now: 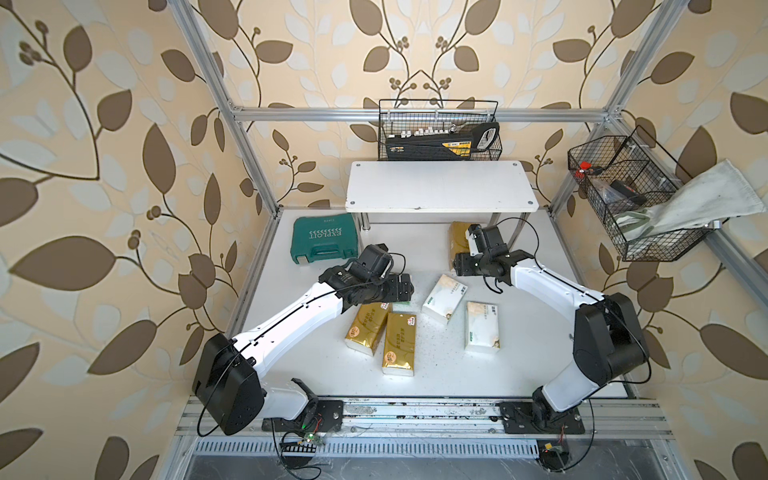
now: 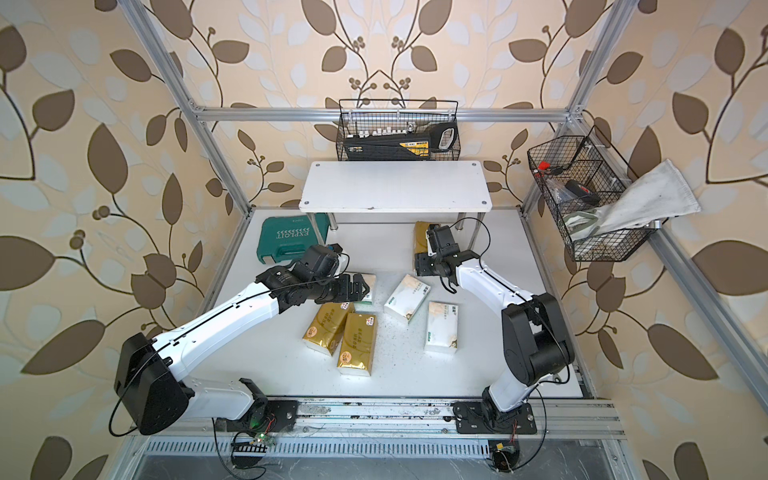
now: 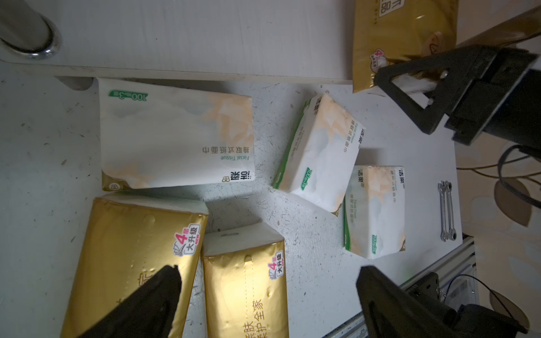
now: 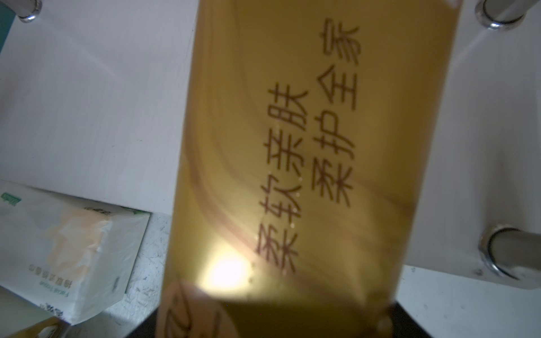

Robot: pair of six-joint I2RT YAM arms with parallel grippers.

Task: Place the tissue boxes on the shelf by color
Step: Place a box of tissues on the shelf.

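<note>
Nearest on the speckled white table [image 1: 457,374], the near gold pack [image 1: 400,344] and second gold pack [image 1: 365,328], both glossy film bricks, lie side by side. To their right are the tilted white pack [image 1: 444,298] and right white pack [image 1: 482,327], both matte with green logos.

The left gripper [image 2: 359,289] hovers with its jaws spread over the third white pack [image 3: 175,134], which is largely hidden in both top views.

Farther back, the right gripper [image 3: 407,85] is clamped on the held gold pack [image 4: 292,146], which lies across the front edge of the lower board [image 4: 87,102]. The top board of the shelf [image 1: 440,187] mostly hides that board. A chrome leg [image 4: 503,251] stands just beside the held pack.

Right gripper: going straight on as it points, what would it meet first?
Probably the shelf's lower board: the right gripper seems to point downward, shut on a gold tissue pack overhanging that board, so the pack would land there first. Height unclear.
</note>
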